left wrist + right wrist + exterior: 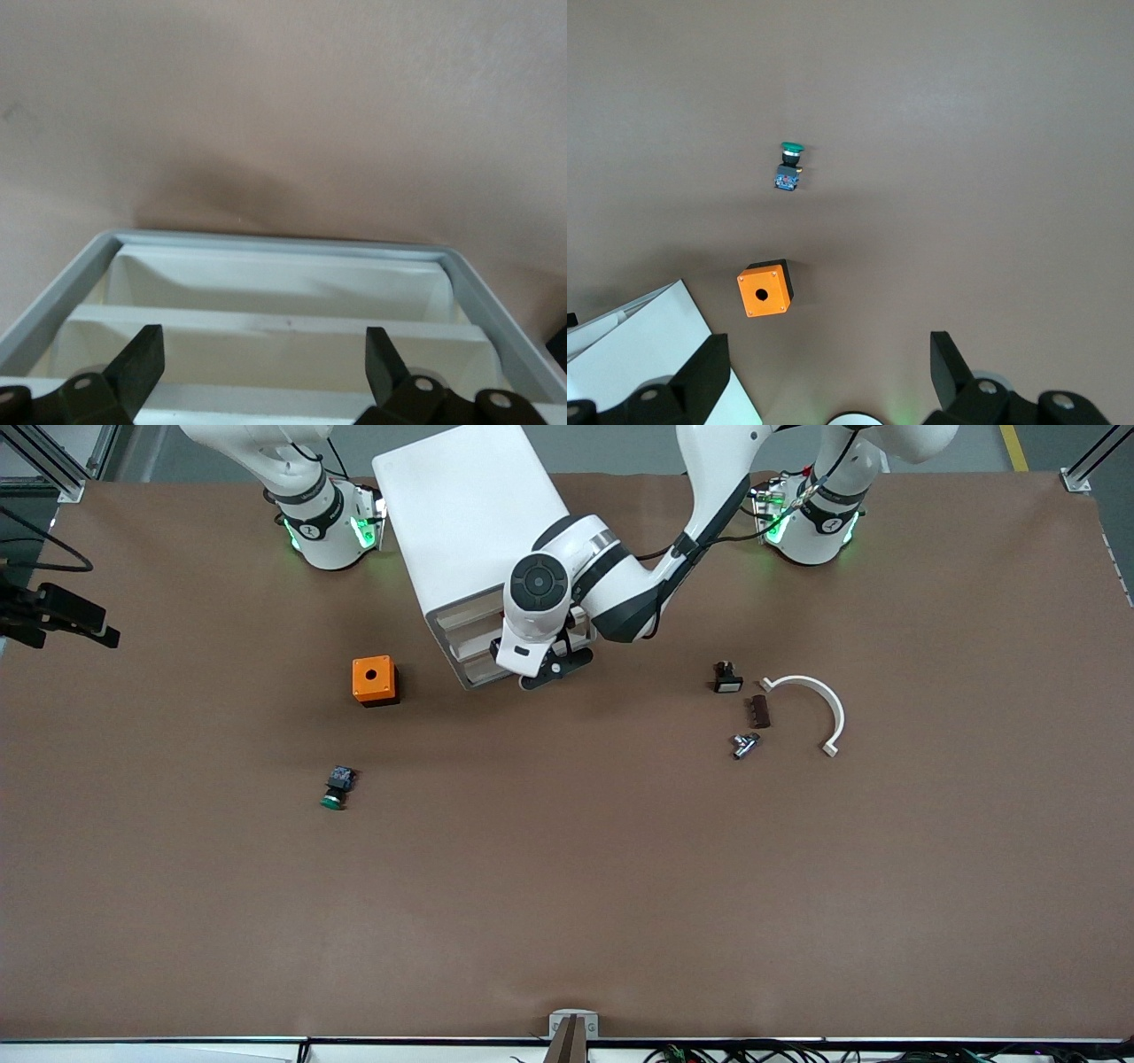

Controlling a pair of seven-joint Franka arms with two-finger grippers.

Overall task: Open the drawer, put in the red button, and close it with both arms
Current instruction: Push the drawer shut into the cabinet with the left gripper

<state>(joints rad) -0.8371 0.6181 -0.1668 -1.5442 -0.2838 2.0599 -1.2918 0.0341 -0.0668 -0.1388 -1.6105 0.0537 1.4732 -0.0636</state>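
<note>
A white drawer cabinet (461, 514) stands between the two arm bases, its drawer fronts (469, 657) facing the front camera. My left gripper (554, 671) is open right at those fronts. In the left wrist view its fingers (142, 363) stand wide apart before the white drawer ledges (283, 323), holding nothing. My right gripper (828, 372) is open and empty, high over the table near its own base, and is at the left edge of the front view. A small black part with a pale grey edge lies toward the left arm's end; I cannot tell whether it is the red button.
A green-capped button (336, 788) and an orange box with a hole (374, 680) lie toward the right arm's end; both also show in the right wrist view, the button (788, 166) and the box (765, 289). A dark block (759, 711), a metal fitting (744, 744) and a white curved bracket (819, 704) lie near the black part.
</note>
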